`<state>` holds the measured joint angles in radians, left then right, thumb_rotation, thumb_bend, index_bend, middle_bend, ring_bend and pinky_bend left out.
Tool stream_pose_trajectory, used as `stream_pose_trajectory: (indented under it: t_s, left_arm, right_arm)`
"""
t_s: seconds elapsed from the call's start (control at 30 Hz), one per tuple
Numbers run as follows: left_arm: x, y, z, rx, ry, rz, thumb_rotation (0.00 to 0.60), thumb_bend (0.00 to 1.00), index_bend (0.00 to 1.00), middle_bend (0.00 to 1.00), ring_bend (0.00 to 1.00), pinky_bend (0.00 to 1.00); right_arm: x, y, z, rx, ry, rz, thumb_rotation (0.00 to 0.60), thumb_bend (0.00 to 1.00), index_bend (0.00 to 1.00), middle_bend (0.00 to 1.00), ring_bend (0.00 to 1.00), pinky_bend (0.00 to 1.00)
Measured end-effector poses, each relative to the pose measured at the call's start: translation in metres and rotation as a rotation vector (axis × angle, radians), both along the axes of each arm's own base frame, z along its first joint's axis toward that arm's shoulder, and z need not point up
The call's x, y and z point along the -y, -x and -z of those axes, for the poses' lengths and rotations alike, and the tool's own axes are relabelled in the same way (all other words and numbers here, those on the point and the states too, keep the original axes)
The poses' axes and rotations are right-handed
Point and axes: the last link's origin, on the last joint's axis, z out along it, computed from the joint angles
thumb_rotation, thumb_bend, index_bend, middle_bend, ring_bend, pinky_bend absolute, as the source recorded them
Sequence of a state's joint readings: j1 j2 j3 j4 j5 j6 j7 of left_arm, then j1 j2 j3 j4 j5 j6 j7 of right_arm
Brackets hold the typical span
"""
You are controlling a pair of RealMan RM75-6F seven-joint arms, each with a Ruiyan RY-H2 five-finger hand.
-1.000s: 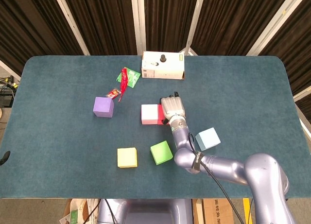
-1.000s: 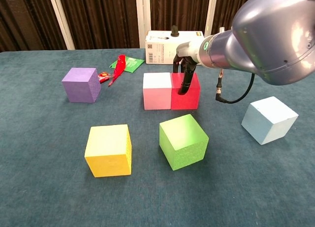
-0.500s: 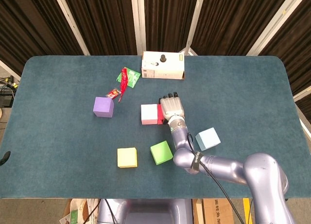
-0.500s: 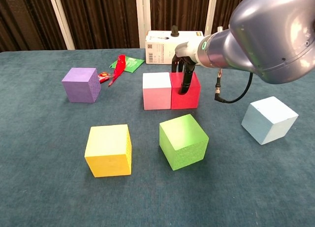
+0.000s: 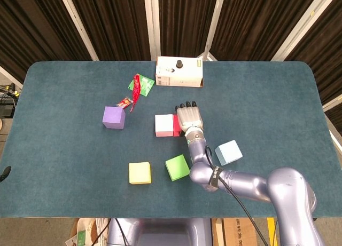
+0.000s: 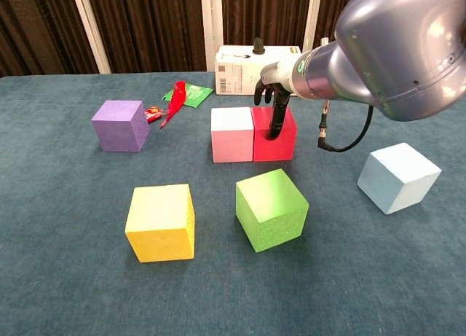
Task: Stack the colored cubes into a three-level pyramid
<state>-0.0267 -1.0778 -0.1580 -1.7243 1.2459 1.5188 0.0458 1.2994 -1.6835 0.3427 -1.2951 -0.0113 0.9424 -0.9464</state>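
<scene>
**Right hand over the red cube; six cubes on one level**

The right hand [image 5: 188, 118] is positioned palm-down above the red cube [image 6: 275, 135]. In the head view the hand covers most of the cube. In the chest view a dark finger [image 6: 275, 121] hangs down across the cube's front face, and the remaining fingertips extend past its far top edge. The fingers lie extended and side by side. The hand is not gripping the cube. Of the left hand, only a dark fingertip appears at the left edge of the head view.

The red cube sits flush against the right side of the pink cube [image 6: 232, 134]; the two form a row near the table centre. All cubes lie directly on the teal table [image 5: 64, 160], none stacked:

- Purple cube [image 6: 120, 124]: left of the pink cube, well apart.
- Yellow cube [image 6: 161, 221]: near edge, left.
- Green cube [image 6: 271, 208]: near edge, just right of the yellow cube, rotated slightly.
- Light blue cube [image 6: 398, 177]: right side, rotated, apart from the others.

At the far side stand a white box with a black knob [image 5: 179, 72] and, left of it, a green packet [image 5: 141, 84] with a red wrapper [image 5: 136, 88] across it. A small red object [image 5: 124, 102] lies near the purple cube.
</scene>
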Motion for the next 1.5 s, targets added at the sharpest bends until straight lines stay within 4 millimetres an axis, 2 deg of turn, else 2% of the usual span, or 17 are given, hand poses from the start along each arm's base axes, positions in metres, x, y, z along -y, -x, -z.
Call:
stream_pose_trajectory:
  t_s: [0.2, 0.4, 0.5, 0.6, 0.67, 0.83, 0.97, 1.13, 1.23, 1.4, 1.5]
  left_arm:
    - [0.000, 0.001, 0.000, -0.007, 0.004, -0.001, 0.600, 0.31, 0.03, 0.00, 0.00, 0.00]
    - [-0.002, 0.000, 0.000, -0.017, 0.008, 0.021, 0.600, 0.31, 0.02, 0.00, 0.00, 0.00]
    - [-0.002, -0.002, -0.002, -0.023, -0.005, 0.055, 0.600, 0.31, 0.02, 0.00, 0.00, 0.00]
    - [-0.002, -0.005, -0.003, -0.023, -0.018, 0.098, 0.600, 0.30, 0.01, 0.00, 0.00, 0.00]
    - [-0.001, -0.007, -0.002, -0.021, -0.023, 0.122, 0.600, 0.30, 0.01, 0.00, 0.00, 0.00]
    - [0.002, -0.009, 0.002, -0.010, 0.006, 0.139, 0.600, 0.29, 0.01, 0.00, 0.00, 0.00]
    - [-0.005, -0.016, 0.002, -0.018, 0.054, 0.160, 0.600, 0.29, 0.00, 0.00, 0.00, 0.00]
    - [-0.028, -0.030, -0.007, -0.054, 0.114, 0.182, 0.600, 0.26, 0.00, 0.00, 0.00, 0.00]
    - [-0.044, -0.037, -0.010, -0.071, 0.166, 0.183, 0.600, 0.26, 0.00, 0.00, 0.00, 0.00]
    - [-0.073, -0.048, -0.010, -0.077, 0.285, 0.176, 0.600, 0.26, 0.00, 0.00, 0.00, 0.00]
    - [-0.093, -0.057, -0.009, -0.085, 0.344, 0.176, 0.600, 0.26, 0.00, 0.00, 0.00, 0.00]
  right_arm:
    - [-0.002, 0.000, -0.001, 0.005, 0.001, -0.003, 0.600, 0.24, 0.02, 0.13, 0.02, 0.00]
    - [-0.007, 0.004, -0.014, -0.007, 0.015, -0.008, 0.600, 0.24, 0.00, 0.05, 0.00, 0.00]
    - [-0.013, 0.008, -0.029, -0.008, 0.026, -0.014, 0.600, 0.24, 0.00, 0.04, 0.00, 0.00]
    - [-0.021, 0.018, -0.054, -0.006, 0.061, -0.025, 0.600, 0.24, 0.00, 0.04, 0.00, 0.00]
    - [-0.028, 0.029, -0.078, 0.001, 0.106, -0.029, 0.600, 0.24, 0.00, 0.04, 0.00, 0.00]
    - [-0.050, 0.075, -0.142, 0.029, 0.212, -0.010, 0.600, 0.24, 0.00, 0.04, 0.00, 0.00]
    - [-0.070, 0.110, -0.177, 0.043, 0.296, -0.015, 0.600, 0.24, 0.05, 0.04, 0.00, 0.00]
    - [-0.102, 0.149, -0.198, 0.098, 0.384, -0.054, 0.600, 0.24, 0.07, 0.04, 0.00, 0.00]
    - [-0.133, 0.183, -0.207, 0.165, 0.436, -0.059, 0.600, 0.24, 0.10, 0.04, 0.00, 0.00]
    - [-0.176, 0.231, -0.214, 0.242, 0.505, -0.077, 0.600, 0.24, 0.11, 0.04, 0.00, 0.00]
    - [-0.202, 0.258, -0.210, 0.251, 0.533, -0.087, 0.600, 0.24, 0.11, 0.04, 0.00, 0.00]
